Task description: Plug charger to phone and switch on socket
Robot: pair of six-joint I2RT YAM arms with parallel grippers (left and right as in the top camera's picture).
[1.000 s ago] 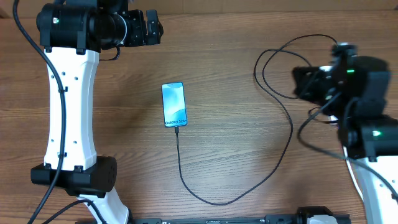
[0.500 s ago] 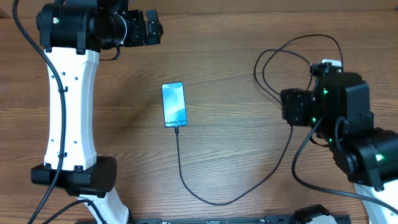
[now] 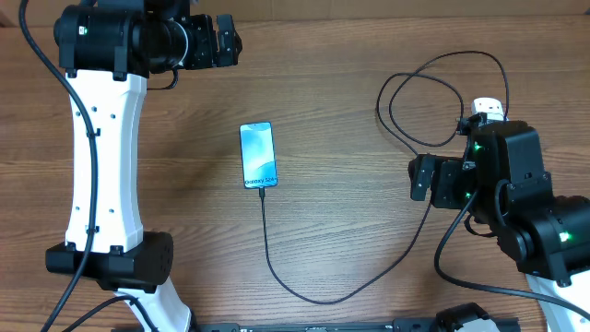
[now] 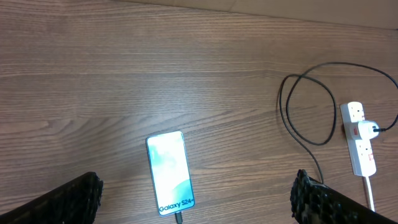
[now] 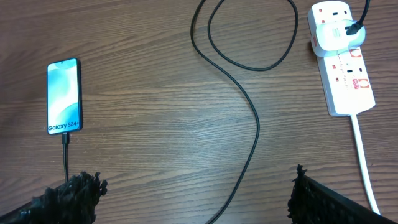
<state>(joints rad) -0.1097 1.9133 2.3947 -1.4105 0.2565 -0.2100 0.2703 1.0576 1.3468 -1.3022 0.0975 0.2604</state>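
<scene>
Right claw (image 5: 193, 186) gapes above brown wood-grain table (image 5: 155, 143) bearing phone (image 5: 64, 97).

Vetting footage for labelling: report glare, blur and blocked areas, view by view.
Overhead: even light, sharp, but the right arm hides most of the socket. Left wrist: phone screen washes out near white at its top; left fingers are dark blurs at the bottom corners. Right wrist: sharp, socket in plain view; right fingers equally blurred.

socket (image 3: 486, 108) mostly under right arm (image 3: 516, 194), cord (image 5: 364, 162) cropped
</scene>
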